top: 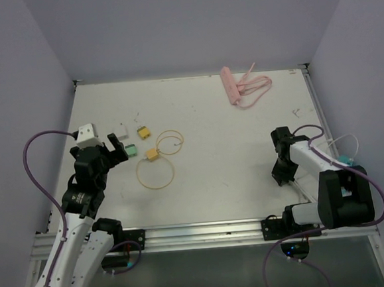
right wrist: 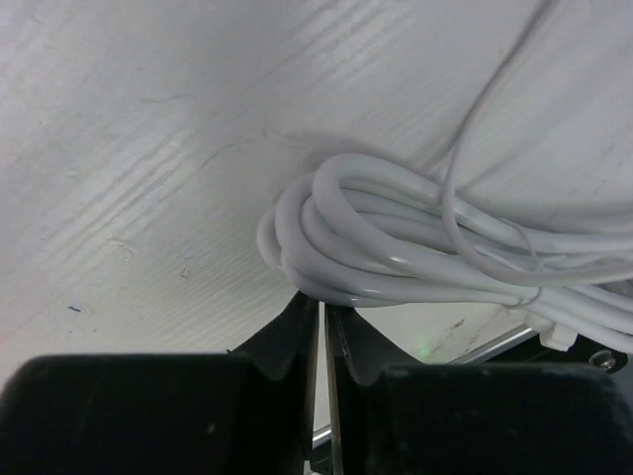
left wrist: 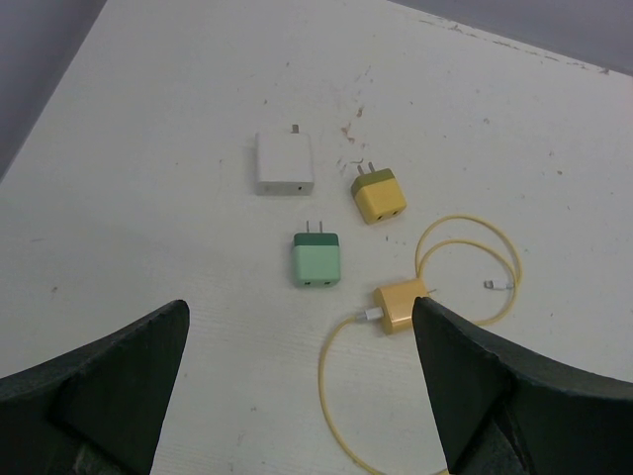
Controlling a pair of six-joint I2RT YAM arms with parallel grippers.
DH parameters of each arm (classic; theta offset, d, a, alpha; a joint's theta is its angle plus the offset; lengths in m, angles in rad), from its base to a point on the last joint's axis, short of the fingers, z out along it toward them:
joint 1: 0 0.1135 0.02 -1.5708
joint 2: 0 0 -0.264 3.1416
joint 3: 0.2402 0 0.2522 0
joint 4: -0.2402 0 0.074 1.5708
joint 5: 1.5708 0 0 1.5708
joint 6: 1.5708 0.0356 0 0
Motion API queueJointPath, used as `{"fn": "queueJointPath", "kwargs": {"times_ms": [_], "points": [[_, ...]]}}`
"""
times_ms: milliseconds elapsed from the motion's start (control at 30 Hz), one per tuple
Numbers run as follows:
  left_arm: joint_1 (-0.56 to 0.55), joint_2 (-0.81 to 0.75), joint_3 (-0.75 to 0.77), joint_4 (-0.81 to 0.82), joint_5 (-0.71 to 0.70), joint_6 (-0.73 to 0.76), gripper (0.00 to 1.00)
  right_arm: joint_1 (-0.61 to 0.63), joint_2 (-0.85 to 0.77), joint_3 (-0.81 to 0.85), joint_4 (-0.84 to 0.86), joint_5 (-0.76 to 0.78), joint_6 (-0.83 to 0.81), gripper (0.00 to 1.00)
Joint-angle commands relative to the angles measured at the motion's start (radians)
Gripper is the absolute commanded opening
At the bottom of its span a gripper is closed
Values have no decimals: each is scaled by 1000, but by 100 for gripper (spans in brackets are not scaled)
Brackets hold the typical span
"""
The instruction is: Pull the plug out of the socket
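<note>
Top external view: at the left of the table (top: 232, 147), left gripper (top: 103, 150) spread wide and empty, held just short of a cluster of chargers: white charger (top: 121, 130), green charger (top: 130, 149) and yellow charger (top: 143, 131). Yellow adapter (top: 151, 154) just to their right, its yellow cable (top: 138, 171) looped on either side. Pink power strip (top: 229, 86) well apart at the back edge. Right gripper (top: 281, 178) low at the right side, far from all of it. Left wrist view: fingers parted to the edges of the frame, nothing between them. White plug (left wrist: 368, 315) seated in the side of the yellow adapter, flat on the table just right of the green charger. Right wrist view: fingers pressed together with only a hairline between, nothing visibly pinched, tips just under a bundle of white cable (right wrist: 396, 257). Contact with that bundle impossible to tell.
</note>
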Motion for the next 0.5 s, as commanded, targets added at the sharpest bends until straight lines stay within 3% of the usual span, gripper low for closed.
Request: {"fn": "queueJointPath", "kwargs": {"times_ms": [0, 100, 267, 367, 400, 467], "points": [[-5, 4, -7, 47, -5, 15, 98, 1, -11, 26, 88, -29, -57, 6], [-5, 8, -7, 47, -4, 15, 98, 11, 18, 37, 128, -69, -89, 0], [-5, 11, -8, 46, -7, 15, 98, 88, 32, 85, 104, 2, -95, 1], [-5, 12, -7, 46, -7, 16, 98, 111, -46, 118, 24, 150, -55, 36], [-5, 11, -7, 46, -8, 16, 98, 113, -63, 140, -22, 220, -38, 56], [-5, 8, -7, 46, -5, 15, 98, 111, -93, 160, -65, 271, -29, 77]]}}
